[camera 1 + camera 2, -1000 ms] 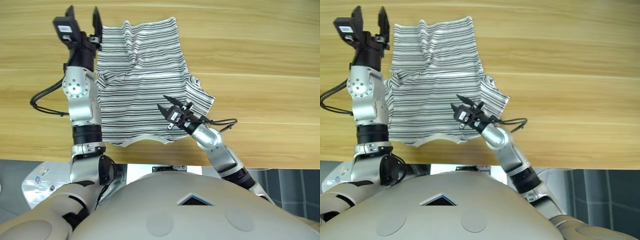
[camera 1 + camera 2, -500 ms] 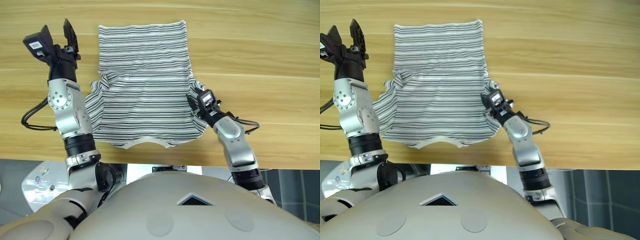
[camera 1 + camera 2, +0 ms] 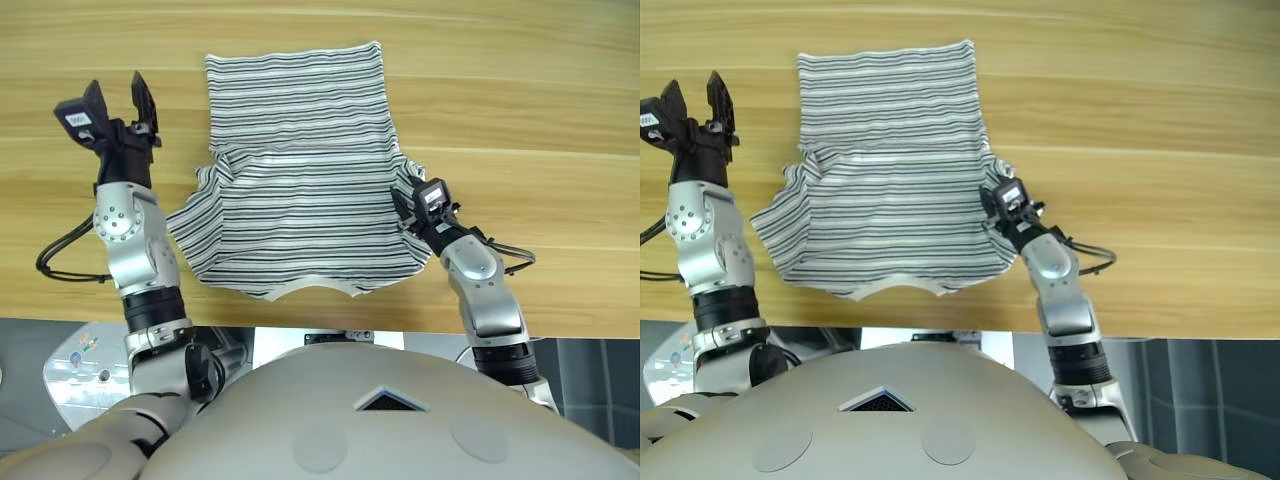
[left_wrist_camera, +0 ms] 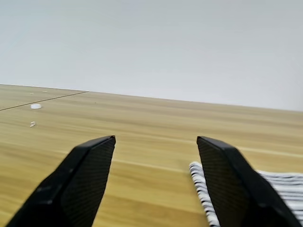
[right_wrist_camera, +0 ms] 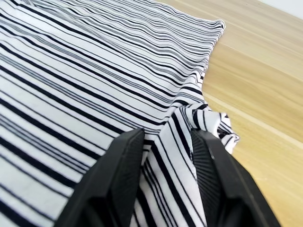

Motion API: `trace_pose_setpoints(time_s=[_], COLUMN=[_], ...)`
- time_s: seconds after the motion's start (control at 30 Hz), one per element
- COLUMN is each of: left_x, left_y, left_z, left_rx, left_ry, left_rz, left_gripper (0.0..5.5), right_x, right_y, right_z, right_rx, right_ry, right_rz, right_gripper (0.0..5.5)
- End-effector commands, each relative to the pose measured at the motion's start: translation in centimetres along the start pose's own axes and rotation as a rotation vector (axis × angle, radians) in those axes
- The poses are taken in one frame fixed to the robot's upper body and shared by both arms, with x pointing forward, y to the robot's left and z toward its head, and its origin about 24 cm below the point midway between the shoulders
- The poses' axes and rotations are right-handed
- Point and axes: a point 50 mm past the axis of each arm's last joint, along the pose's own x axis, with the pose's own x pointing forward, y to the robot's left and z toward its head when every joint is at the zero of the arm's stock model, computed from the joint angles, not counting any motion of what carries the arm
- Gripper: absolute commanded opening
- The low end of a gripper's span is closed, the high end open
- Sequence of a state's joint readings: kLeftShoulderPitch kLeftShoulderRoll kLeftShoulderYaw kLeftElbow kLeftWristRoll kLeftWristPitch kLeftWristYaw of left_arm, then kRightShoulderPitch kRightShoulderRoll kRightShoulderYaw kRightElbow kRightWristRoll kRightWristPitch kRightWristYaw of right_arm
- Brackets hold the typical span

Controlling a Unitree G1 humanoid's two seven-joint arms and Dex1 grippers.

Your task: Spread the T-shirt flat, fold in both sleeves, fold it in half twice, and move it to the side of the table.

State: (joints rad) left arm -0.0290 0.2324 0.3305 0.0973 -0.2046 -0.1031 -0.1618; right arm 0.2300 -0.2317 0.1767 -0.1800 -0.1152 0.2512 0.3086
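The black-and-white striped T-shirt point(image 3: 300, 170) lies mostly flat on the wooden table point(image 3: 530, 120), hem at the far side and collar at the near edge. Its left sleeve point(image 3: 195, 215) is spread out, while the right sleeve point(image 5: 208, 120) is bunched. My left gripper point(image 3: 115, 100) is raised left of the shirt, open and holding nothing; its wrist view shows the hem corner point(image 4: 284, 182) beside one finger. My right gripper point(image 3: 405, 205) rests low on the shirt at the right sleeve, open by a narrow gap, fingers point(image 5: 125, 175) straddling striped fabric.
Bare wood stretches wide to the right of the shirt and beyond the hem. The table's near edge point(image 3: 560, 330) runs just below the collar. A small white bit point(image 4: 35, 106) lies far off on the table in the left wrist view.
My left gripper has left the shirt's far left corner and moved out to the left. The far hem now lies straight. My right gripper has gone from the shirt's near middle to the right sleeve.
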Motion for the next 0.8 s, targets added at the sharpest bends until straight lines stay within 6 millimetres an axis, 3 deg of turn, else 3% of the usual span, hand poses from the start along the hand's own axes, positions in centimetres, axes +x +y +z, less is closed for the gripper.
trace_pose_setpoints(time_s=[0.03, 0.1, 0.23, 0.3, 0.4, 0.6, 0.8], left_x=[-1.2, -2.6, -6.0, -9.1, -12.5, -14.7, -14.4], left_y=[1.4, 2.1, 2.7, 2.7, 3.7, 6.1, 6.8], left_z=[0.7, 1.0, 1.6, 1.1, 0.1, -2.4, -2.5], left_rx=[0.121, 0.223, 0.31, 0.387, 0.593, 1.029, 1.206], left_ry=[-0.023, -0.04, -0.094, -0.044, 0.103, 0.388, 0.423], left_rz=[-0.032, -0.108, -0.35, -0.591, -0.805, -0.899, -0.91], left_gripper=[3.21, 3.21, 3.21, 3.21, 3.21, 3.21, 3.21], right_x=[-1.1, -1.1, -1.6, -2.3, -3.0, -3.7, -3.8], right_y=[-0.5, -0.8, -0.9, -1.6, -3.8, -9.7, -10.6], right_z=[-2.7, -1.9, 4.3, 7.5, 10.4, 12.9, 12.5], right_rx=[0.011, 0.027, 0.115, 0.171, 0.209, 0.135, 0.111], right_ry=[0.138, 0.081, -0.348, -0.561, -0.751, -0.854, -0.842], right_rz=[-0.012, -0.038, -0.064, -0.097, -0.177, -0.39, -0.423], right_gripper=[1.81, 1.81, 1.81, 1.81, 1.81, 1.81, 1.81])
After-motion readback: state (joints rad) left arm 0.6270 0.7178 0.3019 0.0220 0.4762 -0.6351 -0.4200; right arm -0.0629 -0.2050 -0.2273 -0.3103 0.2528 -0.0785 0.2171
